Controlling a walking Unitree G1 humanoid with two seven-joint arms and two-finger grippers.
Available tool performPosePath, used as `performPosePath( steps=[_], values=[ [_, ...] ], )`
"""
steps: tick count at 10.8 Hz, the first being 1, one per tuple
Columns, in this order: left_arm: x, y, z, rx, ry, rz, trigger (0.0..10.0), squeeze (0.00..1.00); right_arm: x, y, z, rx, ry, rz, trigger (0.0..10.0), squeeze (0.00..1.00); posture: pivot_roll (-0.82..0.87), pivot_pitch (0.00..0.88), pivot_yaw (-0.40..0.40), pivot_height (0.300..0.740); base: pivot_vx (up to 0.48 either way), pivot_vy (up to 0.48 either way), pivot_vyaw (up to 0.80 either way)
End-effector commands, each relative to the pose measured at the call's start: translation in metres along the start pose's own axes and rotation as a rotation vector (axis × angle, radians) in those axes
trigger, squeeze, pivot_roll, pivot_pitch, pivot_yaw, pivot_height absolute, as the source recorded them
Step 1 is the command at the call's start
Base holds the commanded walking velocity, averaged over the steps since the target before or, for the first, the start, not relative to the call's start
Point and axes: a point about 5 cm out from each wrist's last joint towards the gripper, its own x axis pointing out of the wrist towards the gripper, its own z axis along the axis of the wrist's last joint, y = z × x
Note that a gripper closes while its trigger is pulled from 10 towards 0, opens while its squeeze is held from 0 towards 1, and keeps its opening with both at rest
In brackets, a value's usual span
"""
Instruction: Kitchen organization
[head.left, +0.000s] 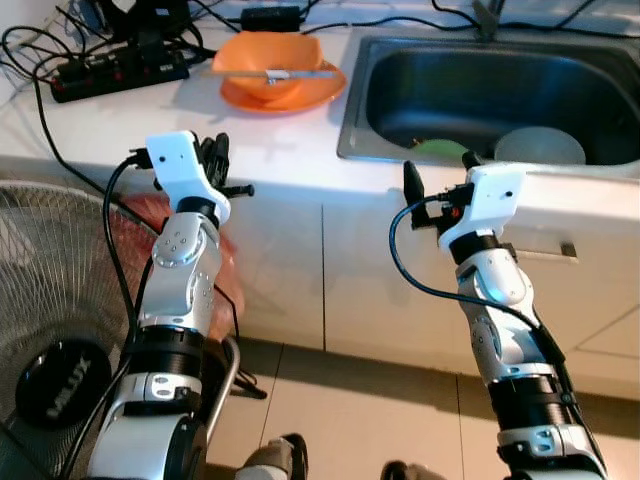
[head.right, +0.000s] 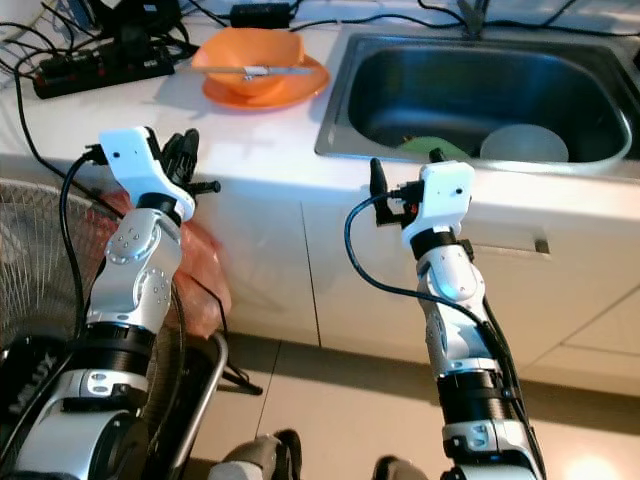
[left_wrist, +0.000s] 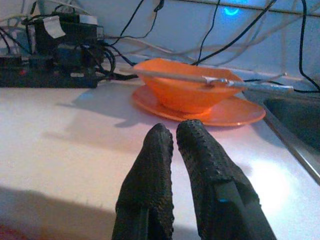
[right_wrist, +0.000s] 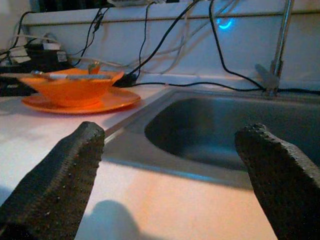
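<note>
Left gripper (left_wrist: 172, 145) pinched closed and empty, right gripper (right_wrist: 170, 165) spread wide and empty; open left before reaching the orange bowl (head.left: 268, 58) on its plate (head.left: 300, 97) beside the sink (head.left: 400, 130), probably lifting off the utensil (head.left: 290, 74) first.

a white countertop (head.left: 290, 150) runs across the upper half of the frame, with a steel sink (head.left: 372, 95) sunk into it at the upper right. below it stand pale cabinet fronts (head.left: 370, 290), one with a small handle (head.left: 568, 250) at the right. the floor (head.left: 340, 410) at the bottom is light tile. a wire fan guard (head.left: 50, 270) fills the lower left. cables (right_wrist: 165, 40) trail along the pale back wall (right_wrist: 250, 40).
</note>
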Motion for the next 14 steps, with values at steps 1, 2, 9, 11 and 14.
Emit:
performPosePath(
  steps=[1,2,9,11,14],
  values=[
    [0.0005,0.0016,0.0021,0.022,0.000,-0.002,10.0,0.00,0.0003,0.0002,0.0009,-0.001,0.000,-0.004,10.0,0.00,0.05,0.137,0.065,0.740,0.424,0.000,0.00],
    [0.0006,0.0017,0.0021,0.025,-0.001,-0.002,10.0,0.00,0.0004,0.0001,0.0008,0.000,0.000,-0.004,10.0,0.00,0.05,0.137,0.065,0.740,0.442,0.000,0.00],
    [-0.0009,-0.0016,0.0021,0.018,-0.006,-0.017,10.0,0.00,0.0004,0.0010,0.0005,0.001,0.000,0.002,10.0,0.00,0.05,0.133,0.066,0.740,0.390,0.000,0.00],
    [-0.0023,-0.0039,0.0026,0.005,-0.014,-0.030,10.0,0.00,0.0002,0.0017,0.0005,0.003,-0.001,0.004,10.0,0.00,0.05,0.131,0.066,0.740,0.000,0.000,0.00],
    [-0.0043,-0.0069,0.0032,-0.006,-0.024,-0.042,10.0,0.00,0.0004,0.0016,0.0007,0.004,0.000,0.004,10.0,0.00,0.05,0.134,0.064,0.740,0.000,0.000,0.00]
  ],
)
